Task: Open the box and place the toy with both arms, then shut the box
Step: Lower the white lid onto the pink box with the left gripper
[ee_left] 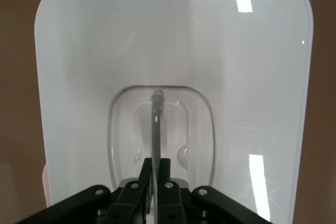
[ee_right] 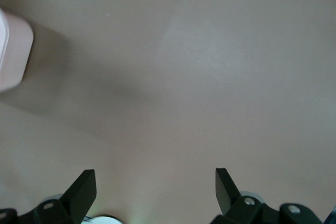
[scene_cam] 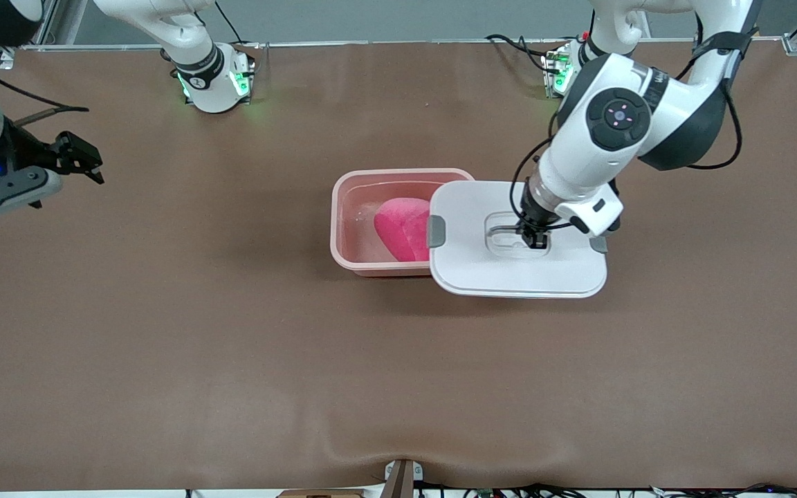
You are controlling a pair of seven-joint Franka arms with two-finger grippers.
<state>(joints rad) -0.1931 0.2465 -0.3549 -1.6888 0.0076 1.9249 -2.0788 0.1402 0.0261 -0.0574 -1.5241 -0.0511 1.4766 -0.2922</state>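
In the box (scene_cam: 364,207), toy (scene_cam: 402,228); left gripper (ee_left: 155,169) pinches lid handle (ee_left: 156,124); right gripper (ee_right: 156,187) wide.

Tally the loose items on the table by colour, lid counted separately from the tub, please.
Pale pink: 1, the box, open
Hot pink: 1, the toy, inside it
White: 1, the lid, held by the left gripper
Total: 3
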